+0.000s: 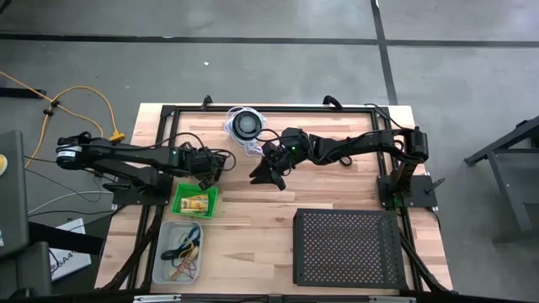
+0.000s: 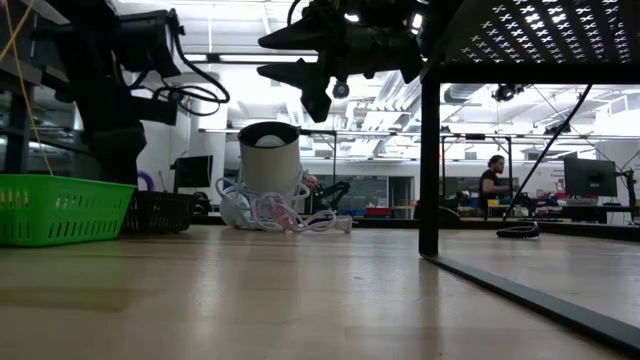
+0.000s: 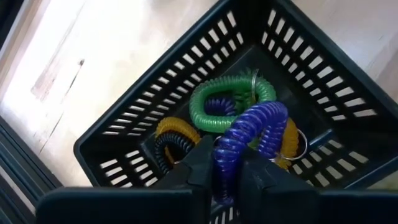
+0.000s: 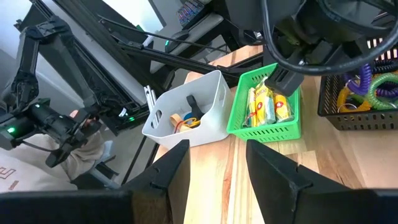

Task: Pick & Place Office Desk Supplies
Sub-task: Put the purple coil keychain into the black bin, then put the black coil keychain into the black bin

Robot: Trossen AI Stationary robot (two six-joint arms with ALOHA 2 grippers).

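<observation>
The left tool (image 3: 227,177) is clenched on a purple coil loop (image 3: 252,140), holding it over a black basket (image 3: 149,106) where green (image 3: 214,102), yellow and black coils lie. The right tool (image 4: 217,162) hangs released above the worktop (image 1: 253,215), near a green basket (image 4: 264,127) of yellow packets (image 4: 267,106) and a white bin (image 4: 186,115).

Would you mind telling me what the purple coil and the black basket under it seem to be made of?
Purple coil: likely glossy, springy plastic, judging by its shiny spiral turns. Black basket: apparently rigid moulded plastic with a satin sheen and even slotted walls.
</observation>
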